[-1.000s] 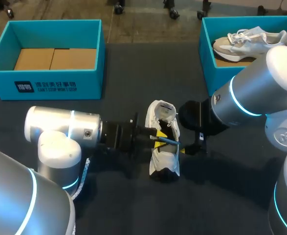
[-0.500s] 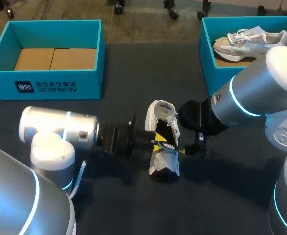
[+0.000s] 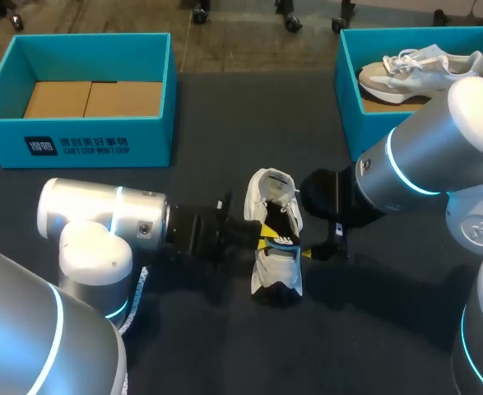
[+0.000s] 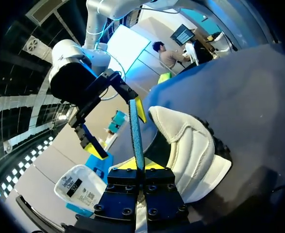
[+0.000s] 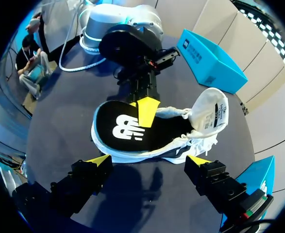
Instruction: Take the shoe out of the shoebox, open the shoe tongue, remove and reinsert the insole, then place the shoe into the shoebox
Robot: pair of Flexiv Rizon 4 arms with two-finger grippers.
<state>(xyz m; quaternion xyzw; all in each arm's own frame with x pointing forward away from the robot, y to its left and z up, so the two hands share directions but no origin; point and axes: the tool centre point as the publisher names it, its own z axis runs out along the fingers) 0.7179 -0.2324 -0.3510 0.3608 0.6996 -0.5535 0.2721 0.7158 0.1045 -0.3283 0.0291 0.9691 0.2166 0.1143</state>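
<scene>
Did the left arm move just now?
Yes, a little. Against the left box, the left arm has slid slightly leftward, away from the shoe.

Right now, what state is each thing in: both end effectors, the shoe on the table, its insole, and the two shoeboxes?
left end effector: shut on the insole's edge.
right end effector: open, fingers spread wide beside the shoe.
shoe: out of its box, on the table, tongue open.
insole: at the shoe's opening, gripped; seating unclear.
left shoebox: open, empty.
right shoebox: open, holding a second shoe.
</scene>
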